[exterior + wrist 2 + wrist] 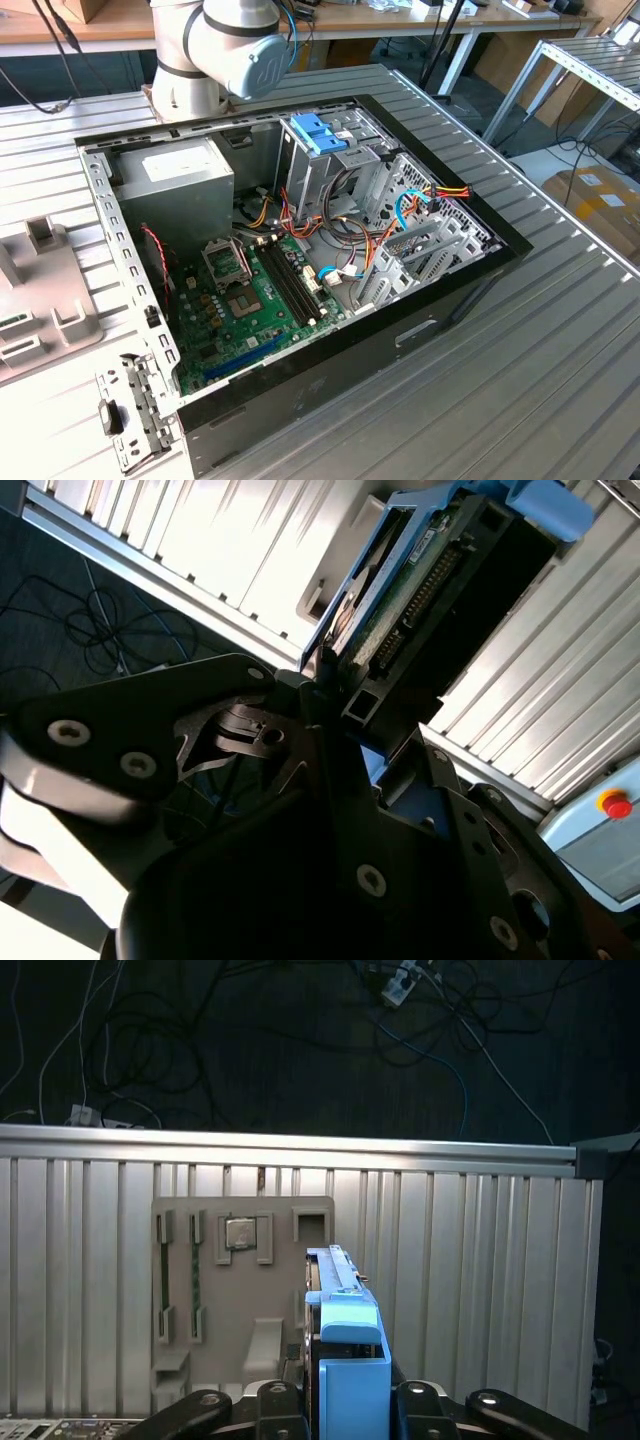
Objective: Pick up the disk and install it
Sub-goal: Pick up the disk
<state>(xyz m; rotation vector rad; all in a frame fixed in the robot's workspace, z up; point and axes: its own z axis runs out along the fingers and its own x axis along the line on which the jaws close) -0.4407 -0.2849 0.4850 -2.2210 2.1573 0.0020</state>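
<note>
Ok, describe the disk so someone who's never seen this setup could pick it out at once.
Start at the ridged metal table and the grey parts tray lying on it, in the first wrist view. In front of that tray the gripper clamps the disk edge-on. Its bright blue plastic rails set it apart from the dull grey tray and table.

An open computer case lies on the ribbed table.
</note>
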